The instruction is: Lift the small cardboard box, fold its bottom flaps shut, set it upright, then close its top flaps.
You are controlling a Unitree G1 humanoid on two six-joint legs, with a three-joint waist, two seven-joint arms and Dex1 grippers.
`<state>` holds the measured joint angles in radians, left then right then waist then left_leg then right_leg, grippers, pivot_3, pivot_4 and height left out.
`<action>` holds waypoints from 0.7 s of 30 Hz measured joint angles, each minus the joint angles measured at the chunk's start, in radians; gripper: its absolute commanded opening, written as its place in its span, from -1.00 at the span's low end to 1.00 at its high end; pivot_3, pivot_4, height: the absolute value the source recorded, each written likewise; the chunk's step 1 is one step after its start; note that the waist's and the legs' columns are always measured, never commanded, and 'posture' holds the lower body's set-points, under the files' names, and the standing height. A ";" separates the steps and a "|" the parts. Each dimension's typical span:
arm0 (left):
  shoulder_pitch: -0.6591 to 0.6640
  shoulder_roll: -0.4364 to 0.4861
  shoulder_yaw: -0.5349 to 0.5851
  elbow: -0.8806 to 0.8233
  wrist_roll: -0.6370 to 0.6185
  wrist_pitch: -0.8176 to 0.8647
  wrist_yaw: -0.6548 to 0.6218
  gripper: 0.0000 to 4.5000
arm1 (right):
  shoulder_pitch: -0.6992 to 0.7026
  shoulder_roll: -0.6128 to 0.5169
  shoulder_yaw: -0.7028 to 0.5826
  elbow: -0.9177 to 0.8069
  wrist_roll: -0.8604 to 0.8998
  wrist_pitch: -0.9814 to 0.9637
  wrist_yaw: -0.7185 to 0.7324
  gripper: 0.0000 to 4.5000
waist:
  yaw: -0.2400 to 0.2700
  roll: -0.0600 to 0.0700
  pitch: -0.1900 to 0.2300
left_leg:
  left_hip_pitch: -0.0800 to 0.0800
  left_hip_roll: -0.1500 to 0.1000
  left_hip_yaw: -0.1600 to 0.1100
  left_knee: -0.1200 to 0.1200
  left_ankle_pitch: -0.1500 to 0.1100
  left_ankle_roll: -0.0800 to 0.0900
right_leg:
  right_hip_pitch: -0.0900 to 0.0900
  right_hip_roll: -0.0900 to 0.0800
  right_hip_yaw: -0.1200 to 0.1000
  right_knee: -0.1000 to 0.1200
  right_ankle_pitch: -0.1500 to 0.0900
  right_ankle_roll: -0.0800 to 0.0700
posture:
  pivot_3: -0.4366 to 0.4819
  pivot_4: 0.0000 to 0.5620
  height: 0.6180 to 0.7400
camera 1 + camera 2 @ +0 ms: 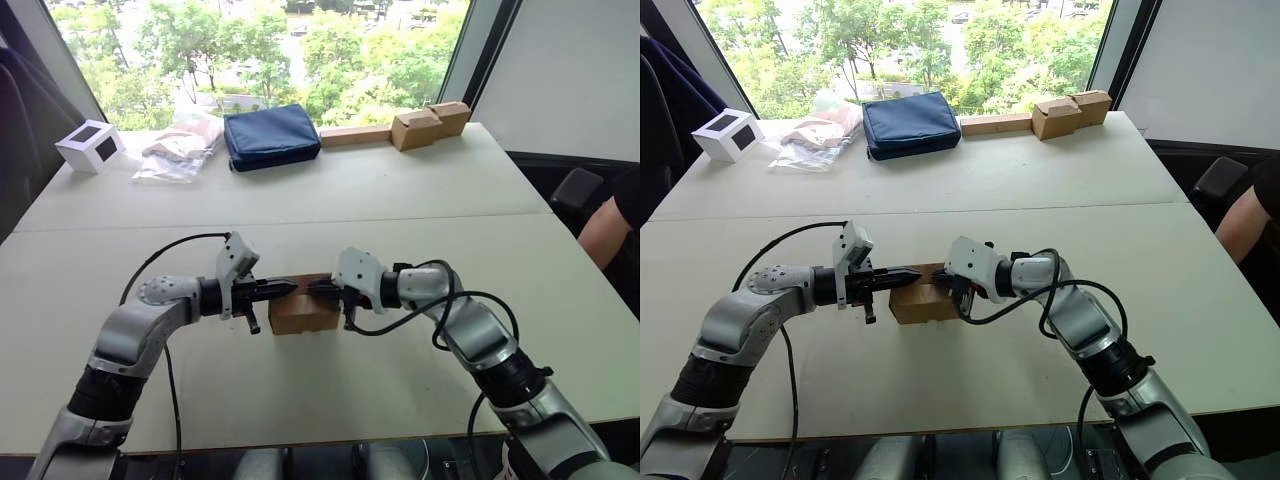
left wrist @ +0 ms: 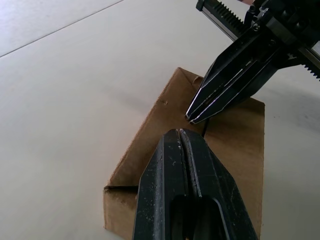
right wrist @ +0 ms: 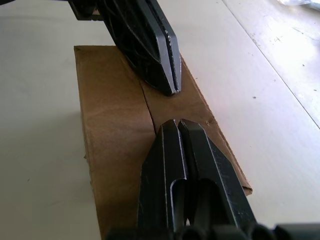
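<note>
- We see the left gripper [image 1: 290, 288] with jaws pressed together, tip over the small cardboard box [image 1: 303, 315]; actual contact unclear.
- The right gripper [image 1: 318, 289] is likewise pinched closed, its tip facing the left one above the top flaps [image 3: 125, 105].
- The flaps lie flat, seam closed.
- The box stands mid-front on the table [image 1: 400, 200], with bare tabletop all round.

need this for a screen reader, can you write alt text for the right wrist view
Two shut black grippers meet tip to tip over the small cardboard box, the right gripper rising from below and the left gripper reaching in opposite it. Both tips sit at the seam of the closed top flaps, and the box rests on a pale table.
</note>
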<state>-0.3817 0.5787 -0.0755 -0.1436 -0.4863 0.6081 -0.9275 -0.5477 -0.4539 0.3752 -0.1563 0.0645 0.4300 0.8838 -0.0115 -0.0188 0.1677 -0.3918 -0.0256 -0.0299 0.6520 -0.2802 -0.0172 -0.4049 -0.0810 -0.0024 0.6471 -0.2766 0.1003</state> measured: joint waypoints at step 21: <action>0.454 0.094 0.373 -0.242 -0.146 0.112 0.187 -0.99 | 0.237 -0.105 -0.544 -0.179 0.529 0.396 -0.077 -1.00 | 0.003 0.001 0.000 | 0.000 0.000 0.000 -0.004 0.000 0.001 | 0.000 -0.006 0.001 -0.003 0.000 -0.001 | -0.05 -0.47 0.95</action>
<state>0.0727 0.6727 0.2972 -0.3856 -0.6323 0.7199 -0.7408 -0.3103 -0.5593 -0.1687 -0.3349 0.5934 0.8258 0.8068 -0.0083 -0.0180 0.1677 -0.3918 -0.0253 -0.0300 0.6484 -0.2806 -0.0167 -0.4048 -0.0867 -0.0010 0.6444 -0.2769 0.0996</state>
